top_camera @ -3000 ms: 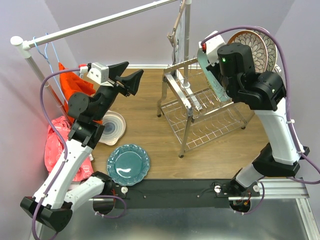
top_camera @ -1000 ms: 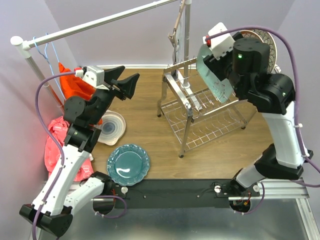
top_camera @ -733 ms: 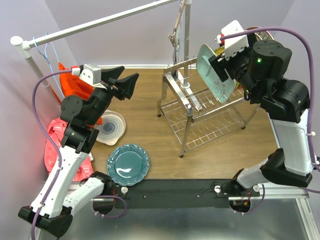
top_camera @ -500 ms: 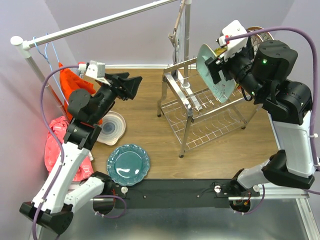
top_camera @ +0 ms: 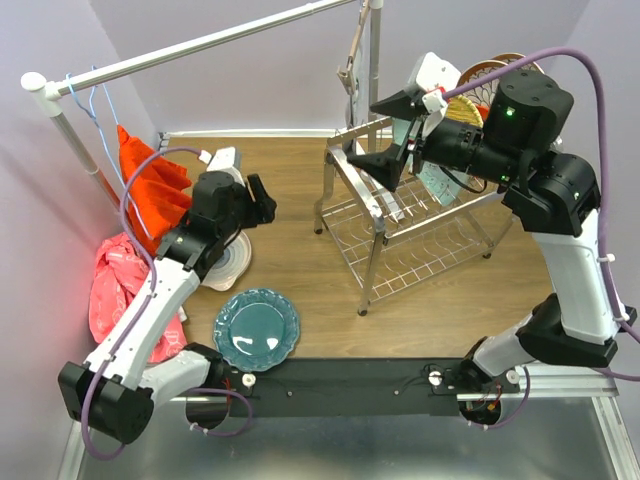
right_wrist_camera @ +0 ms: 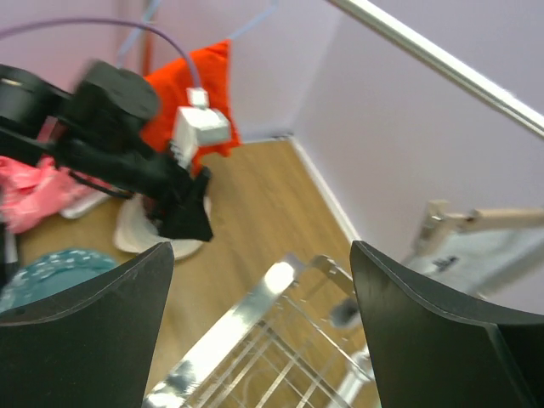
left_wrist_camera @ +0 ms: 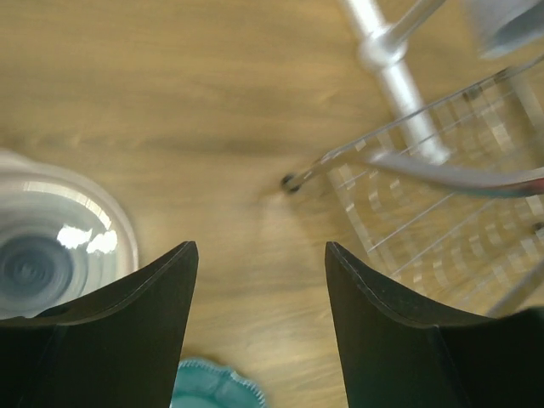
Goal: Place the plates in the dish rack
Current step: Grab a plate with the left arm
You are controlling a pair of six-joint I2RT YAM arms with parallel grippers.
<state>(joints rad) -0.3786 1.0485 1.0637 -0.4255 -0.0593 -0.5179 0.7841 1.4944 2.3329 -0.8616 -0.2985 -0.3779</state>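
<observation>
Round pale-teal plate point(top_camera: 437, 187) stands on edge in the shiny wire dish rack point(top_camera: 400, 250); right gripper point(right_wrist_camera: 261, 251) above, left gripper point(left_wrist_camera: 259, 248) beside, both spread wide

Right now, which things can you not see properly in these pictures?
Top view: plates in the dish rack, mostly behind the right arm; number unclear.
Top view: swirl plate, partly under the left arm.
Left wrist view: teal plate, cut by the bottom edge and the fingers.

Wooden table point(top_camera: 290, 205): rack point(top_camera: 372, 250), teal plate point(top_camera: 256, 329), swirl plate point(top_camera: 231, 266)
</observation>
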